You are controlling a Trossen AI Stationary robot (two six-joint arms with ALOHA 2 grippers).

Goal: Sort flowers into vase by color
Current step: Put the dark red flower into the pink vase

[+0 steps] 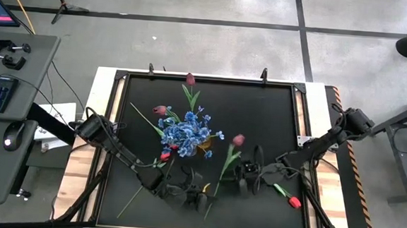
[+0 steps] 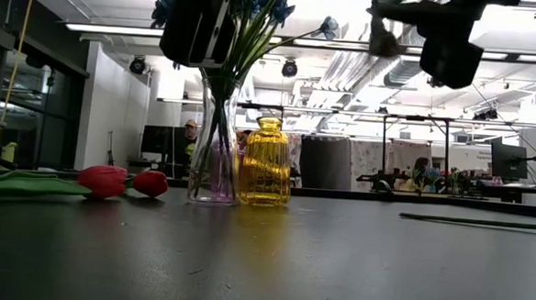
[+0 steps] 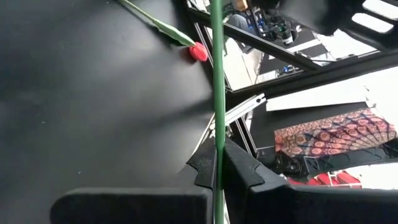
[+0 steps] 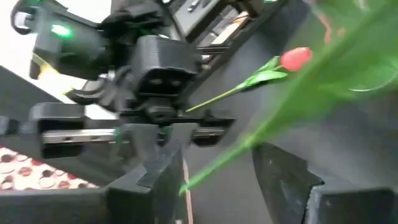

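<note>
Black matting [image 1: 273, 125] is covering the table, with both arms reaching in over its left and right sides. Left gripper [image 1: 197, 197] is sitting shut on a thin green stem [image 3: 218, 93]. Right gripper [image 1: 245, 181], just beside it, is hanging with its fingers part open around a tulip's leafy stem [image 4: 292, 112]; whether it is gripping cannot be told. A red tulip [image 1: 294, 201] is lying flat near the right arm. Farther in, a clear vase [image 2: 215, 147] is holding blue blossoms [image 1: 185, 133] beside a yellow bottle [image 2: 266, 161], with maroon tulips [image 1: 190, 79] lying around them. Beyond the table, grey floor, desks and monitors are filling a bright workshop.
</note>
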